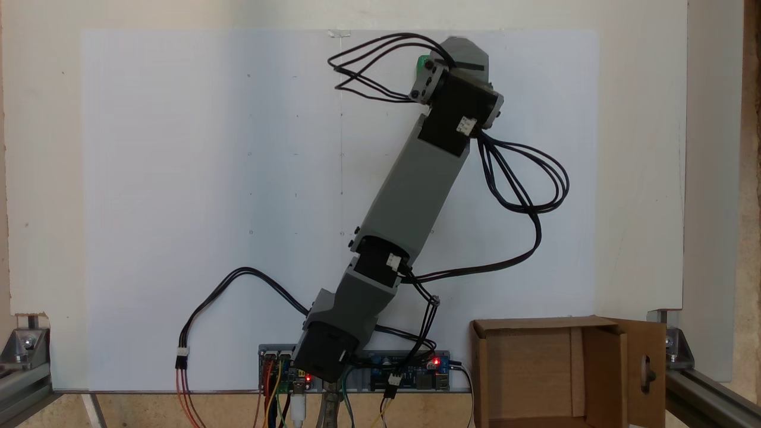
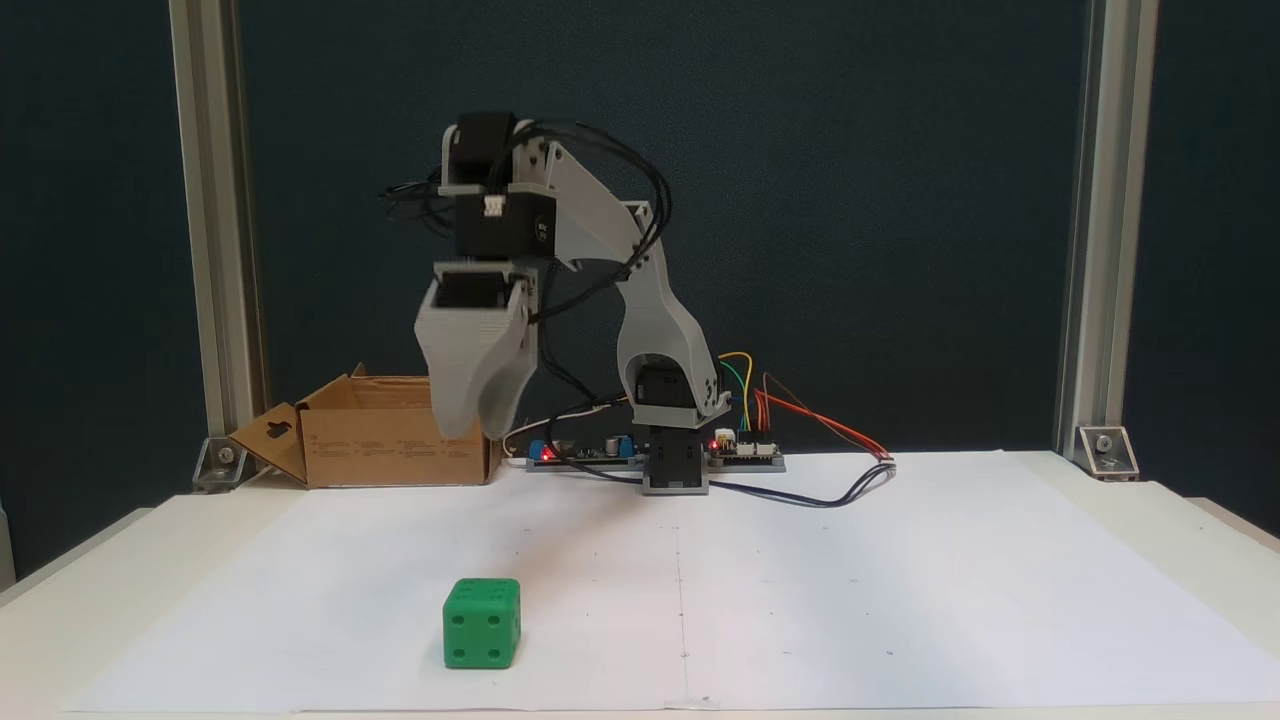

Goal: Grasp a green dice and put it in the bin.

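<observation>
At left in a fixed view, you are seeing the bin (image 2: 395, 443) sitting on the table; its printed lines are too small to read. Right of it, the gripper (image 2: 466, 432) is hanging above the paper, jaw state indeterminable. Below, the green dice (image 2: 482, 623) is resting on the paper, apart.

My gripper (image 2: 470, 425) is matt grey plastic. At seven o'clock below it, the green dice (image 2: 481, 623) looks like smooth, faintly glossy plastic on matt white paper (image 2: 900, 600). The bin (image 2: 400, 445) is rough brown corrugated cardboard.
</observation>
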You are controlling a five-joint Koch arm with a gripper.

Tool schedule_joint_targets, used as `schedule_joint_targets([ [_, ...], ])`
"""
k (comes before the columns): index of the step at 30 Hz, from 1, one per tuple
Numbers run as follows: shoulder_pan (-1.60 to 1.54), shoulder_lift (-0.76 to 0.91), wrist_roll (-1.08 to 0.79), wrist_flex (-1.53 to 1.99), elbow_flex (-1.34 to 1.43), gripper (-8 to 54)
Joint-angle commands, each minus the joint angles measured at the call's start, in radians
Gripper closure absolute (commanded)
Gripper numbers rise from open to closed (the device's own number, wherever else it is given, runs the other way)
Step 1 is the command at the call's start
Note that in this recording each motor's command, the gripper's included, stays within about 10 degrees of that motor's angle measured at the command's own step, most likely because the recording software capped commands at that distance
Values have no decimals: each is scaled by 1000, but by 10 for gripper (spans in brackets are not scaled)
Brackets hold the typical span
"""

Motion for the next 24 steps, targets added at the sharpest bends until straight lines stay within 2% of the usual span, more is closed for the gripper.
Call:
schedule_joint_targets([
  [1, -2, -5, -60, 175, -77, -9],
  [24, -83, -172, -55, 175, -141, -10],
])
